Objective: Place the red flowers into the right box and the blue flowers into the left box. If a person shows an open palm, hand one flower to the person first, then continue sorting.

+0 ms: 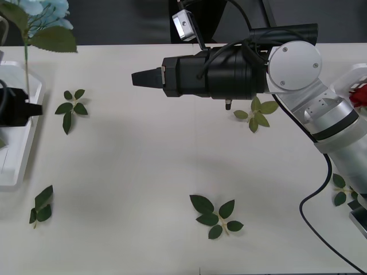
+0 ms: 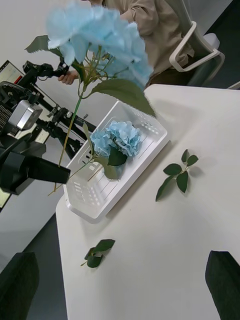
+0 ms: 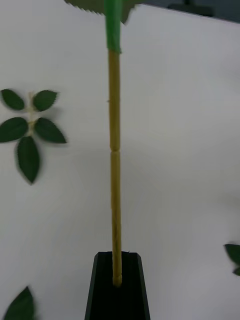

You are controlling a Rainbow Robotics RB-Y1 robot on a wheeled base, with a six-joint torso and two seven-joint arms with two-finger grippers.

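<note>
My left gripper (image 1: 35, 109) is shut on the thin stem (image 3: 115, 150) of a blue flower. It holds the flower upright over the left box (image 1: 16, 154), with the pale-blue head (image 1: 40, 10) high above. In the right wrist view the held blue flower (image 2: 100, 35) rises from the left gripper (image 2: 47, 172). A second blue flower (image 2: 120, 137) lies in the left box (image 2: 145, 150). My right gripper (image 1: 136, 78) hangs open and empty over the table's middle, pointing left. A red flower (image 1: 361, 94) shows at the right edge by the right box (image 1: 351, 75).
Loose green leaf sprigs (image 1: 256, 113) lie on the white table near the left box (image 1: 71, 107), at the front left (image 1: 40, 205), front centre (image 1: 217, 215), under the right arm and at the right edge (image 1: 343, 189). A black cable (image 1: 312, 200) hangs from the right arm.
</note>
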